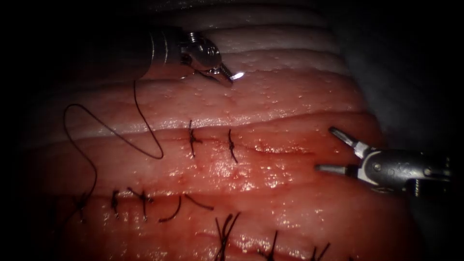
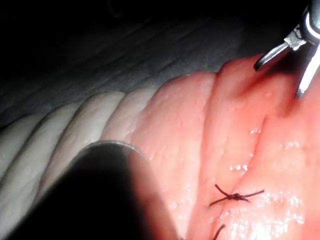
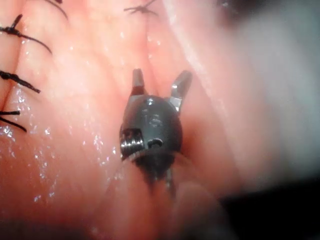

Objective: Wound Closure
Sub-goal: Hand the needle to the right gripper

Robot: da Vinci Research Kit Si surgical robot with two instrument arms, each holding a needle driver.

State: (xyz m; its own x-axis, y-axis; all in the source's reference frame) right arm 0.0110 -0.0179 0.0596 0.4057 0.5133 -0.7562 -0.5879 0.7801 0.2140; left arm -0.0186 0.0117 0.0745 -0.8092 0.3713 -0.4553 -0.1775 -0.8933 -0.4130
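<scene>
Right tool (image 1: 333, 152) sits right of the cut (image 1: 270, 149) over the tissue (image 1: 290, 96), jaws spread wide and holding nothing; the right wrist view shows the same open jaws (image 3: 159, 85). Left tool (image 1: 227, 75) is at the upper tissue, above the cut, jaws closed, can't tell if they pinch anything. Loose thread (image 1: 96, 140) loops across the tissue left of two knotted stitches (image 1: 193, 140) on the cut; needle can't be made out.
</scene>
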